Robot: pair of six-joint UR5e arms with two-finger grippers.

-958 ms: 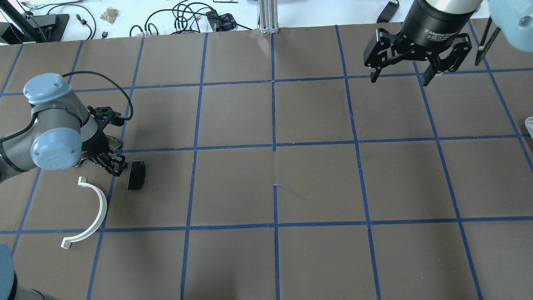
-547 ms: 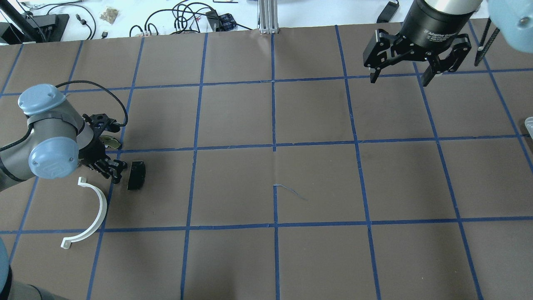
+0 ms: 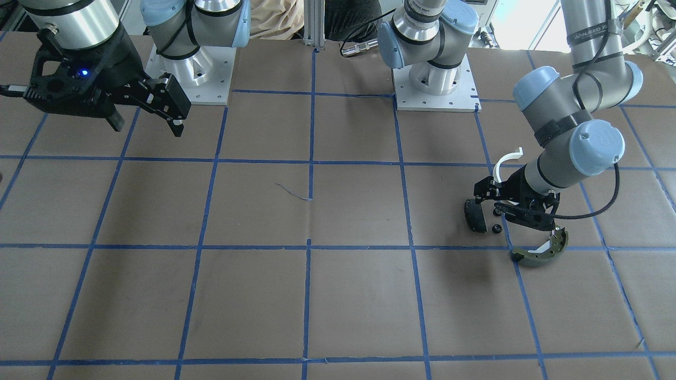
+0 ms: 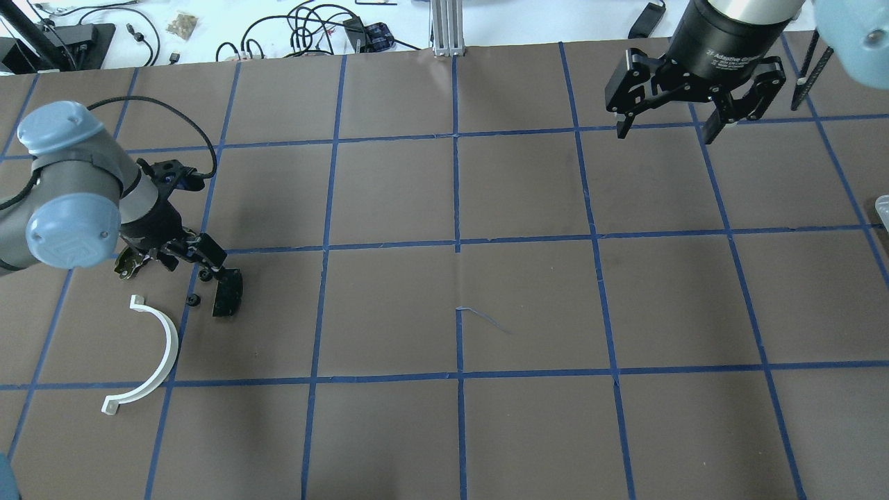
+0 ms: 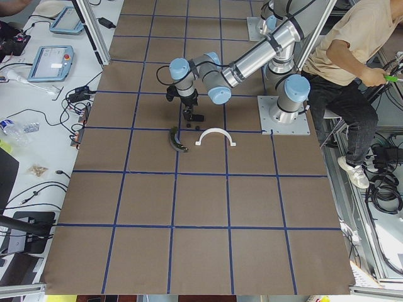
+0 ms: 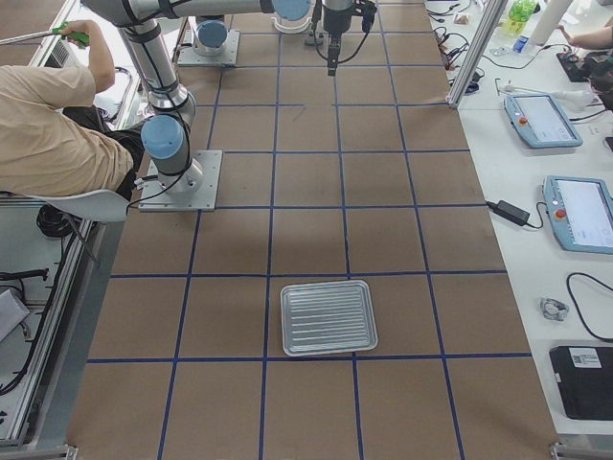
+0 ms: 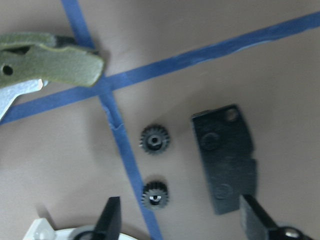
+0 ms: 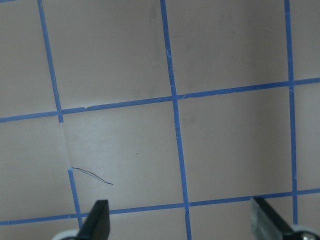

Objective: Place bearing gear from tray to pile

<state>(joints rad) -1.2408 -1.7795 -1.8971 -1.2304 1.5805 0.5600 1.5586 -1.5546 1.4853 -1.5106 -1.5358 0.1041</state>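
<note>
Two small black bearing gears lie on the table by a blue tape line. They sit inside the pile, between the black rectangular pad, the olive-green brake shoe and the white half-ring arc. The gears also show in the overhead view and the front view. My left gripper is open and empty, raised just above the gears. My right gripper is open and empty, high over the far right of the table. The tray looks empty.
The brake shoe lies partly under my left wrist. The black pad is right beside the gears. Cables and small gear lie beyond the table's far edge. A person sits behind the robot bases.
My left gripper has lifted and drawn back from its low spot beside the black pad. Two small gears now show on the table there. The right arm has hardly moved.
</note>
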